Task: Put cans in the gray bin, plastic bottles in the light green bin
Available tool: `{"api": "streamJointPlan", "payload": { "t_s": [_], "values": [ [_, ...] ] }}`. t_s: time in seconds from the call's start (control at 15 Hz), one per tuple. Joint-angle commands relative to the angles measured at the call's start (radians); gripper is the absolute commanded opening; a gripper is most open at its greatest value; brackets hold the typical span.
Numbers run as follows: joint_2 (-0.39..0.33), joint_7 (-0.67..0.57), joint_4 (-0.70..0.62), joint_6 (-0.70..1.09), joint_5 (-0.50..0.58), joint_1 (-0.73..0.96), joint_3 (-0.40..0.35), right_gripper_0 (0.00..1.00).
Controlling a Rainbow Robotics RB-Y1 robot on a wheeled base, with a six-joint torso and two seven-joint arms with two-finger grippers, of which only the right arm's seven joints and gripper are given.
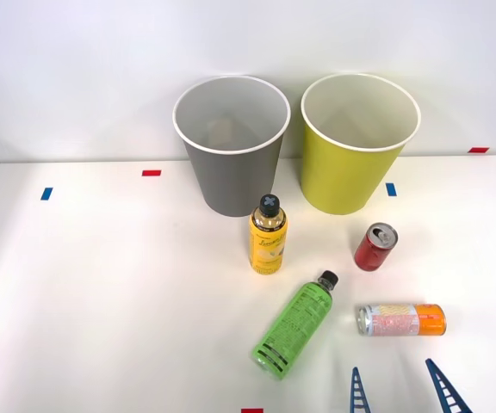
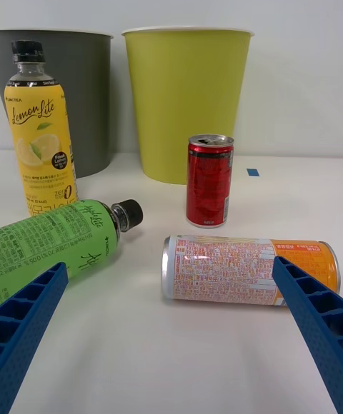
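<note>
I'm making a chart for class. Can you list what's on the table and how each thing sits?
gray bin: upright, by the wall
light green bin: upright, beside the gray one
yellow bottle: standing, in front of the gray bin
green bottle: lying down
red can: standing
orange can: lying down
right gripper: open, empty, near the orange can

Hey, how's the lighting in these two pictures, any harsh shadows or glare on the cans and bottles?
Front view: even, soft light; faint shadows under the green bottle and red can. Right wrist view: mild sheen on the orange can; the blue fingers at the edge look a little soft.
</note>
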Motion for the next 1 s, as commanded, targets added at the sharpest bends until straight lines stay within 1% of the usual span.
{"api": "streamJointPlan", "payload": {
  "t_s": [0.07,1.0],
  "values": [
    [0.000,0.000,0.000,0.000,0.000,0.000,0.000,1.00],
    [0.000,0.000,0.000,0.000,0.000,0.000,0.000,1.00]
  ]
}}
